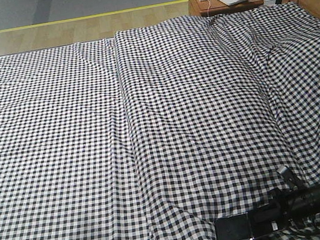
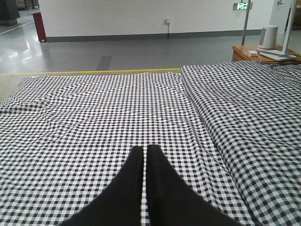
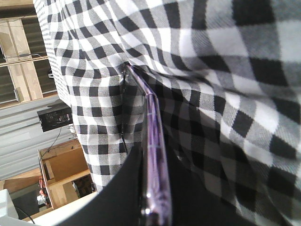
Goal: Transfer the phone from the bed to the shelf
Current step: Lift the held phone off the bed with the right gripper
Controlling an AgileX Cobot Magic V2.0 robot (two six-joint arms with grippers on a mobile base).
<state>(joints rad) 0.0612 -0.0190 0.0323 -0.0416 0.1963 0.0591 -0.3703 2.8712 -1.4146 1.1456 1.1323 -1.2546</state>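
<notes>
Phone [image 1: 233,229] at the near right of the gingham bed [image 1: 89,137], one end clamped between the right gripper [image 1: 260,221] fingers (pinkish edge shows in the wrist view). We note the left gripper [image 2: 145,155] above the bed, fingers pressed together, holding nothing.

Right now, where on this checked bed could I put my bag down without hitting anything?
The bed is bare across its left and middle, from the far edge by the floor to the near edge. The near right corner is crowded: the right tool grips the phone there. The bedside table past the far edge carries white items.
</notes>
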